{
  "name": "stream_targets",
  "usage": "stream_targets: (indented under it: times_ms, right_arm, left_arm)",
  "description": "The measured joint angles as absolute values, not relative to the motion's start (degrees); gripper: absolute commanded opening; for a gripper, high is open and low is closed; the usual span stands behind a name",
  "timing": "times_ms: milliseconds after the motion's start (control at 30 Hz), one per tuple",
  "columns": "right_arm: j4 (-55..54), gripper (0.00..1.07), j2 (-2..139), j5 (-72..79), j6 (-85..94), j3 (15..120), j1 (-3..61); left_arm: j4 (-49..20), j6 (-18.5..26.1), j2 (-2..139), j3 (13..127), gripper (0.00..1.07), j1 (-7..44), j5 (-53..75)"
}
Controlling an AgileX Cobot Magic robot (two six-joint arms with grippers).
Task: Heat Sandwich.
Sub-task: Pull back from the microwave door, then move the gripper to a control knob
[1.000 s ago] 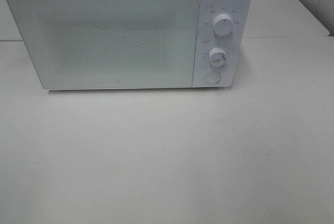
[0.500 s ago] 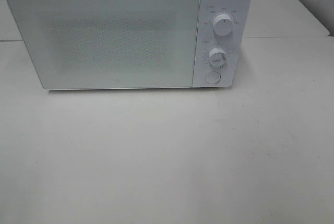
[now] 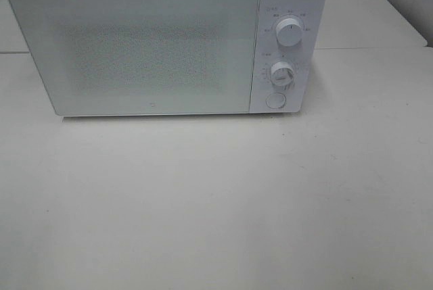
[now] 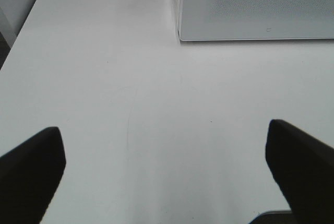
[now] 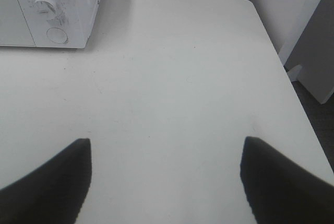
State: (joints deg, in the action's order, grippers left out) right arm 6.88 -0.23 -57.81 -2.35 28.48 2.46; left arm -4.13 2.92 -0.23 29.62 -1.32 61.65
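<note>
A white table (image 3: pixel 216 202) was spread wide before the shut microwave (image 3: pixel 149 46), its edges exposed on both sides. The left gripper (image 4: pixel 163 130) and right gripper (image 5: pixel 166 141) were held wide open, empty, before it. The sandwich could not be seen.

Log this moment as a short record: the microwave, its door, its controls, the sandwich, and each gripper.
microwave: white, at the back of the table
door: shut
controls: upper knob, lower knob, round button, all right of the door
sandwich: not in view in any picture
left gripper: open, holds nothing, over the table
right gripper: open, holds nothing, over the table
</note>
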Motion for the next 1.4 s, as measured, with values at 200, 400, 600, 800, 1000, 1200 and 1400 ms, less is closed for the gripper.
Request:
stream_targets:
  times_ms: [200, 400, 600, 800, 1000, 1200, 1400]
  right_arm:
    - [6.82, 0.76, -0.23, -57.81, -2.35, 28.48, 2.46]
    - [6.76, 0.76, -0.23, -57.81, -2.35, 28.48, 2.46]
    - [6.76, 0.76, -0.23, -57.64, -2.35, 29.45, 2.46]
    - [6.76, 0.76, 3.55, -54.66, -2.35, 30.94, 2.46]
    - [6.76, 0.76, 9.28, -49.56, -2.35, 30.94, 2.46]
    - [6.65, 0.76, 14.55, -44.35, -2.35, 30.94, 2.46]
    - [5.5, 0.76, 21.66, -38.67, -2.35, 30.94, 2.46]
  left_arm:
    - [-4.13, 2.92, -0.23, 29.62, 1.0, -1.32, 61.65]
    - [-4.13, 2.92, -0.23, 29.62, 1.0, -1.32, 61.65]
    - [-4.13, 2.92, -0.23, 29.62, 1.0, -1.32, 61.65]
    - [-4.13, 2.92, -0.23, 29.62, 1.0, -1.32, 61.65]
    - [-4.13, 2.92, -0.23, 29.62, 1.0, -1.32, 61.65]
    - [-4.13, 2.92, -0.23, 29.62, 1.0, -1.32, 61.65]
    - [-4.13, 2.92, -0.23, 29.62, 1.0, -1.32, 61.65]
